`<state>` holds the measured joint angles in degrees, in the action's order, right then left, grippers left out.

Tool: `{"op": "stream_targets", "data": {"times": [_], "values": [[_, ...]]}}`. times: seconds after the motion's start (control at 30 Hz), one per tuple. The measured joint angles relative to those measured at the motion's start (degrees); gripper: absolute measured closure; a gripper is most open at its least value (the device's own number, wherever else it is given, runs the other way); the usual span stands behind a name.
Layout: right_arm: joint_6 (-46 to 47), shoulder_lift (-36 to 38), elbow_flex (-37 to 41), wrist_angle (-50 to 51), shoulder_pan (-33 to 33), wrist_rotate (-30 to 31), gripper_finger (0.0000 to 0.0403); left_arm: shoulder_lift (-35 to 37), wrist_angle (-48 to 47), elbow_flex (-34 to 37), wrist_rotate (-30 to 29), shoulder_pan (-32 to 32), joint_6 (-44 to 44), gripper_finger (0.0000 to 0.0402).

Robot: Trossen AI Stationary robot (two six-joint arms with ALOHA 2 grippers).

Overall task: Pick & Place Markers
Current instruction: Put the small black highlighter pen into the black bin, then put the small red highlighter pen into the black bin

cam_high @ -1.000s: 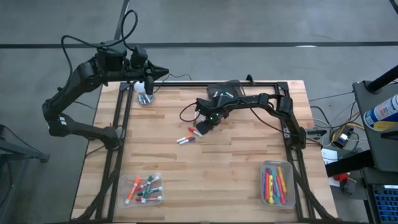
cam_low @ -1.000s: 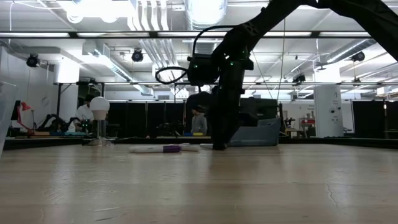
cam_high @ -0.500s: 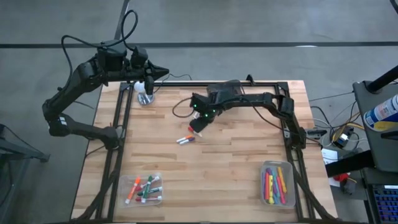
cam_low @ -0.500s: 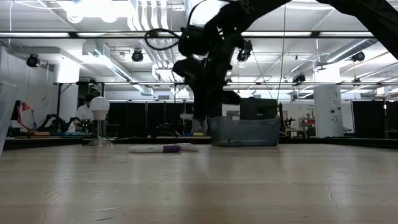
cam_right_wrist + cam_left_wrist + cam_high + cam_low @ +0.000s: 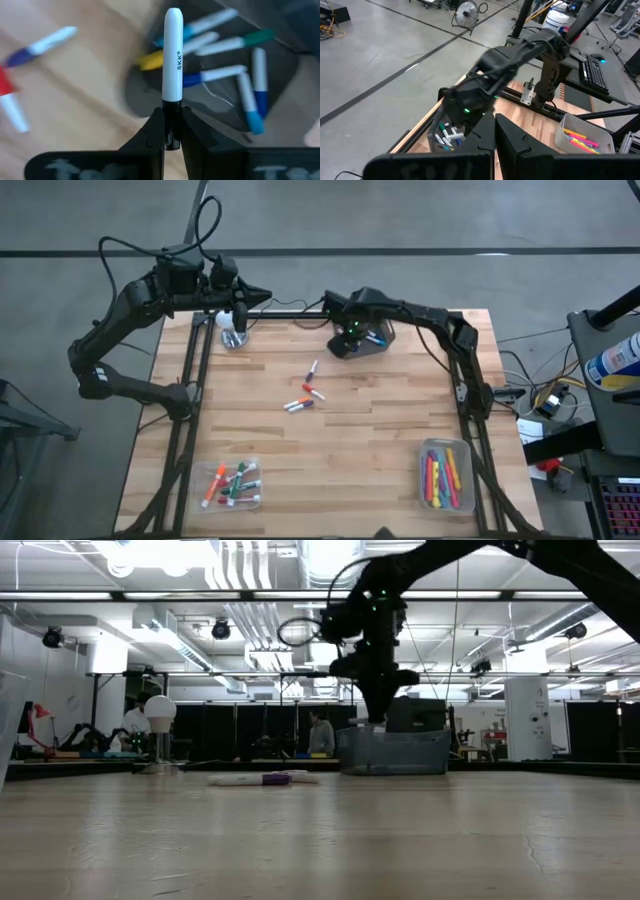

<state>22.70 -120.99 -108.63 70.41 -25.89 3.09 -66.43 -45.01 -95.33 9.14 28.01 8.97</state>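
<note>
White marker (image 5: pixel 172 55) is clamped in my right gripper (image 5: pixel 171 131) above the mesh bin (image 5: pixel 372 338), so next I'd release it; left gripper (image 5: pixel 262 297) looks closed, parked.

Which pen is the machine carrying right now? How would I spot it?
Start at the dark mesh bin at the table's far edge; the right gripper hangs just above it. Pinched between its fingers is a white-bodied marker printed "SKK", pointing straight out. Other markers lie loose in the bin.

right gripper (image 5: pixel 378 718) hangs over the dark bin (image 5: pixel 393 751); markers (image 5: pixel 262 778) on the table (image 5: pixel 320 840)
</note>
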Motion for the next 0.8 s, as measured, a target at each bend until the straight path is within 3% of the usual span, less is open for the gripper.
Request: {"op": "stream_targets", "data": {"times": [0.17, 0.33, 0.57, 0.8], "values": [[-0.28, 0.0, 1.85, -0.3, -4.15, -0.48, 0.037, 0.0, 0.0, 0.0, -0.02, -0.02, 0.0, 0.0394], [0.07, 0.0, 3.25, -0.18, -6.14, -0.52, 0.0325, 0.0, 0.0, 0.0, 0.0, -0.02, 0.0, 0.0394], [-0.73, 0.0, 2.68, -0.47, -5.71, -0.52, 0.0255, 0.0, -0.02, 0.0, -0.02, -0.02, 0.0, 0.0394], [-2.47, 0.04, -0.84, -1.15, -3.54, -4.08, 0.0231, 0.0, 0.0, 0.0, -0.02, -0.02, -1.59, 0.0394]]}}
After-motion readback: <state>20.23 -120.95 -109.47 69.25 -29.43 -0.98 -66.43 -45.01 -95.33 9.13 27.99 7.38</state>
